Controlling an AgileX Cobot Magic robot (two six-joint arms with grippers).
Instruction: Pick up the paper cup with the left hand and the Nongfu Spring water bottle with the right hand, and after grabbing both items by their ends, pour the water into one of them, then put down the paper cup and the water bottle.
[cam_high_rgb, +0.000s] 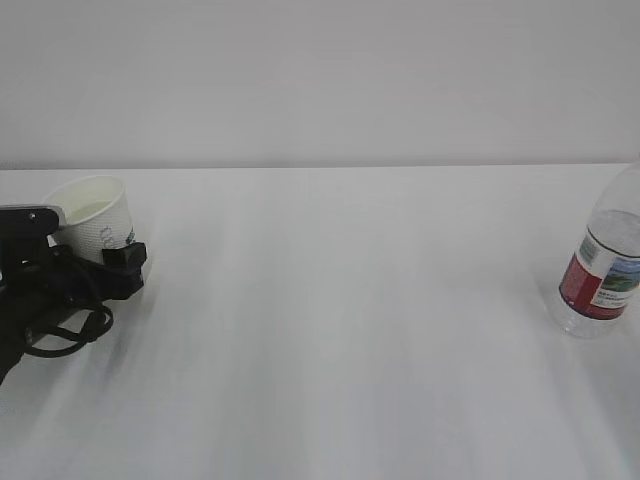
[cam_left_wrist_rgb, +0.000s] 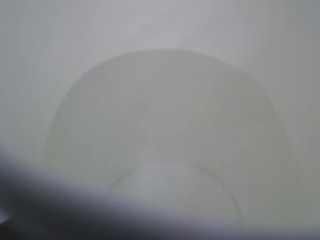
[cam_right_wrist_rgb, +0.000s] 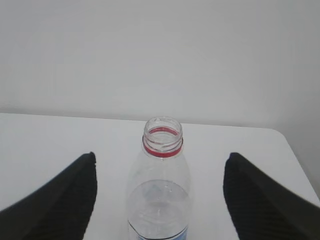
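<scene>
**Cup gripped at the left edge, bottle already put back down**

At the left edge of the surface (cam_high_rgb: 330, 330) the paper cup (cam_high_rgb: 95, 215) is seen between the fingers of the left tool (cam_high_rgb: 95, 262). The cup is tilted, with its mouth turned up and a little toward the camera, and it seems to be clamped at its lower part, although the contact itself is only partly visible. In the left wrist view almost nothing but the pale inside of the cup is shown, and it is blurred; whether any water is inside cannot be told.

Near the right edge of the surface the Nongfu Spring water bottle (cam_high_rgb: 603, 262) is standing upright, well apart from the cup. Its cap is off: the open neck with the red ring is seen in the right wrist view. Water (cam_right_wrist_rgb: 159, 207) is visible in the lower body of the bottle, up to about the top of the label. The fingers of the right tool (cam_right_wrist_rgb: 159, 200) are held wide apart on both sides of the bottle and are not touching it.

It is judged that both picks and the pouring are done. Only the letting go of the cup and the drawing back are left.
</scene>
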